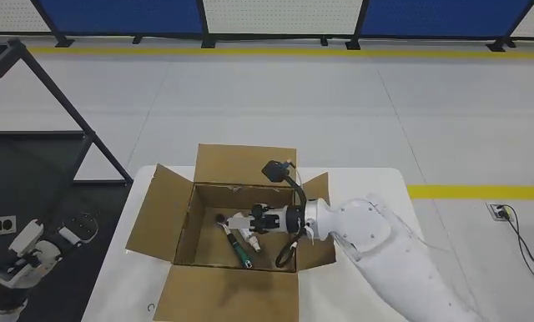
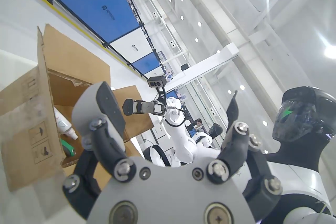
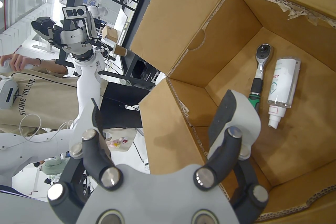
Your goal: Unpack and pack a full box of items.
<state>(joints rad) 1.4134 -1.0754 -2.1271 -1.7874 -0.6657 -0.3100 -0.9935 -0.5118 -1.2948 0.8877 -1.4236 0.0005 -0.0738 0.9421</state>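
Seen from above, the open brown cardboard box (image 1: 246, 163) sits on the white tabletop (image 1: 117, 289) with all four flaps folded out. On its floor lie a steel ratchet wrench with a green-and-black handle (image 3: 258, 70) and a white plastic spray bottle (image 3: 283, 80), side by side and roughly parallel. The right claw (image 3: 161, 101) is held above the box, fingers spread apart and empty. The wrench lies just beside it toward 7 o'clock, long axis running from 11 to 5 o'clock, head at the 11 end. The left claw (image 2: 169, 104), also spread and empty, waits well apart beyond the box's 8 o'clock corner. The right arm is thus the nearer. A grasp likely needs its fingers set across the handle.
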